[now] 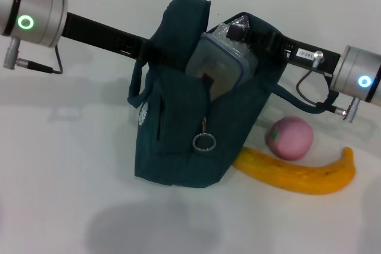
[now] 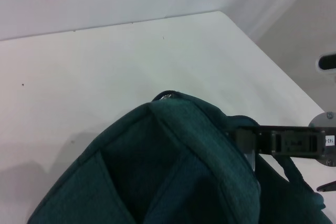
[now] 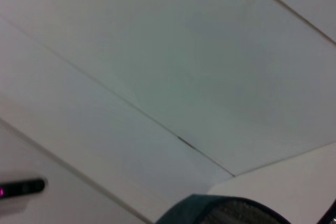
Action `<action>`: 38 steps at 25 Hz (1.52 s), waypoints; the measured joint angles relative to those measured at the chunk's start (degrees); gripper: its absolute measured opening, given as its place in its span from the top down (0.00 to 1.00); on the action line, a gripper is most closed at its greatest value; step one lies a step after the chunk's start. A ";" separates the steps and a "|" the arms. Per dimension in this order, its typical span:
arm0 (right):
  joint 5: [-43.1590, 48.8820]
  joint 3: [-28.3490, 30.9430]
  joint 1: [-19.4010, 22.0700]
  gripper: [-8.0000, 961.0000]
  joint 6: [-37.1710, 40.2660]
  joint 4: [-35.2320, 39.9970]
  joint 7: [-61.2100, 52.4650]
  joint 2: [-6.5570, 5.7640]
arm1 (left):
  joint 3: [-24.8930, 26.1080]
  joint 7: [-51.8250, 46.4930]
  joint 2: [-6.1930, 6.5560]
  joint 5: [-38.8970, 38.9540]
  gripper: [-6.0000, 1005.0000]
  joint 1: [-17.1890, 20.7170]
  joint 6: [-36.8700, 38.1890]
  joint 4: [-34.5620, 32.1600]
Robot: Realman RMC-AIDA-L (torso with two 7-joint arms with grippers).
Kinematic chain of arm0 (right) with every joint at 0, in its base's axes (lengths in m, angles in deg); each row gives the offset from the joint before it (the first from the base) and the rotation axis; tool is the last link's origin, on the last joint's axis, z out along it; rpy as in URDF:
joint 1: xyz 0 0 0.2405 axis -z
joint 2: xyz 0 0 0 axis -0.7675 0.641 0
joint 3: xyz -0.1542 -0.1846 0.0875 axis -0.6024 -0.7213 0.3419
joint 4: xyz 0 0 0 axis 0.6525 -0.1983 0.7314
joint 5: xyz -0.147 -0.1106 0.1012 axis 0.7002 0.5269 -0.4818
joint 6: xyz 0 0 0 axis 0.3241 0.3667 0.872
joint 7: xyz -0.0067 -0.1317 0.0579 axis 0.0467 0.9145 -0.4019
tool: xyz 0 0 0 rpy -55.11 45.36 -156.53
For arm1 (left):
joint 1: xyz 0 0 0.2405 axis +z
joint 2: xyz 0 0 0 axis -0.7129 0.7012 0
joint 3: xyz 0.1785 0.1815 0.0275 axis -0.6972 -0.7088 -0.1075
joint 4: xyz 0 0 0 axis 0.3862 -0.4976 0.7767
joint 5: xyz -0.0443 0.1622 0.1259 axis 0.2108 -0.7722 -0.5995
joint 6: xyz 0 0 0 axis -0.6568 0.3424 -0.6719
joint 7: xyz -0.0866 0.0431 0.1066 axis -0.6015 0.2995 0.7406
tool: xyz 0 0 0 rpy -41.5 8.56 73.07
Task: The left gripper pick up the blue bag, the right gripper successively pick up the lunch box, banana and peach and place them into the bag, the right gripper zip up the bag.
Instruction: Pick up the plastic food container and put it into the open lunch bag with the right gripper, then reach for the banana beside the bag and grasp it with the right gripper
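We see the blue bag (image 1: 178, 135) standing on the white table (image 1: 59, 165), its top wide open. The left gripper (image 1: 156, 52) reaches in from the left and pinches the bag's top edge tight. The right gripper (image 1: 241, 31) comes in from the right at the bag's mouth, its jaws opening beside the lunch box (image 1: 219, 63), which sits tilted, half inside the bag. The peach (image 1: 289, 138) rests on the table just right of the bag, touching the banana (image 1: 297, 173) that lies in front of it
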 joint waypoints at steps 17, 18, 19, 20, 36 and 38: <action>-4.62 -4.39 1.54 0.46 10.16 8.51 7.56 -0.24 | -0.01 0.01 0.10 -0.08 0.96 1.42 -0.49 0.00; -6.32 -4.46 2.49 0.44 12.12 9.70 8.33 -0.29 | -0.01 0.07 0.22 -0.06 0.96 1.60 -0.49 0.00; -8.08 -4.58 3.62 0.40 14.09 10.96 8.94 -0.34 | -0.01 0.16 0.38 -0.02 0.96 1.84 -0.51 0.00; -9.46 -4.71 4.69 0.36 15.80 12.34 9.18 -0.38 | 0.03 0.23 0.47 0.06 0.96 2.01 -0.51 0.00; -2.63 -24.54 21.23 0.25 26.43 61.90 -8.22 -0.79 | 3.09 0.96 1.05 0.40 0.96 2.23 -0.44 0.00; 2.69 -29.87 22.30 0.25 23.93 69.56 -13.45 -0.71 | 3.13 0.91 1.05 0.40 0.96 2.29 -0.49 0.00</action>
